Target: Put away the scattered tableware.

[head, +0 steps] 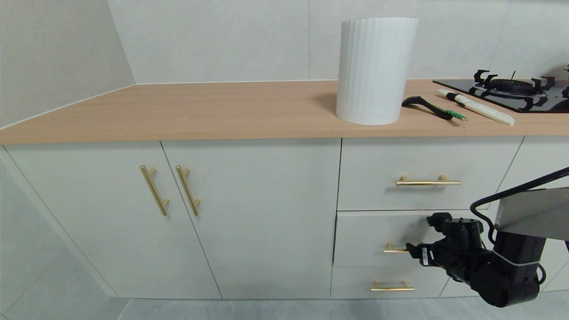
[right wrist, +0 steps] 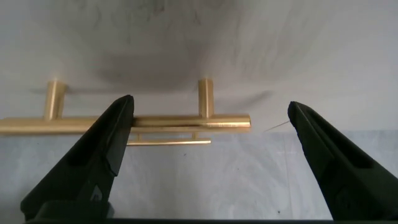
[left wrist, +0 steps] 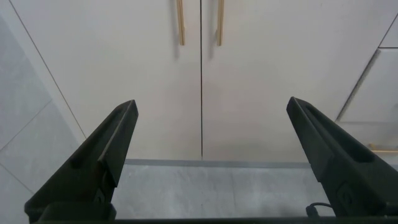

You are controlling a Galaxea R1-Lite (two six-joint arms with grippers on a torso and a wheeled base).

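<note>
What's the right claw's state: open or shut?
Open. The right claw has its fingers wide apart, the drawer handle visible between them.

The light is bright, soft and even, and it seems to come from above. On the table the white container throws a pale shadow toward the left. The cabinet handles leave thin shadows on the doors. The black hob carries small reflections.

Near the edges of the head view, straight cabinet lines lean outward.

In the right wrist view a broad dark shadow lies on the drawer front above the drawer handle, which gleams. The left hand and the right hand appear as dark shapes against pale surfaces.
</note>
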